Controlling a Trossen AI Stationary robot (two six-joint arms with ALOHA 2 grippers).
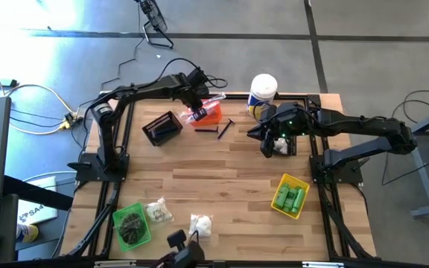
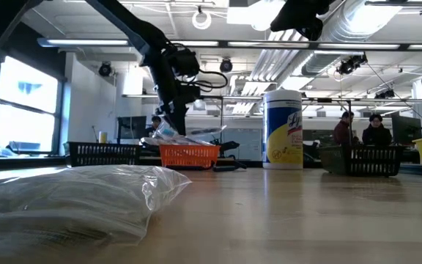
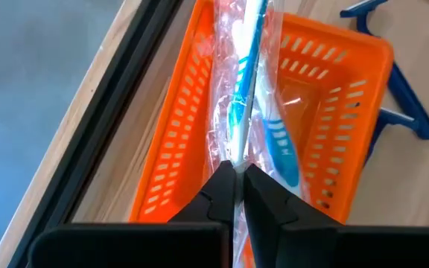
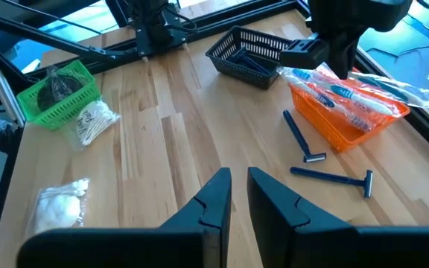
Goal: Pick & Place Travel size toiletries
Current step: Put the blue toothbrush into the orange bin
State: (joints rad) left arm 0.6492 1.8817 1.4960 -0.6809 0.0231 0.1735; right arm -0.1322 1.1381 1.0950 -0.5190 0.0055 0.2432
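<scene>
Clear-wrapped toothbrush packet (image 3: 248, 104) — pinched roughly flat over orange bin (image 3: 348, 112).
</scene>
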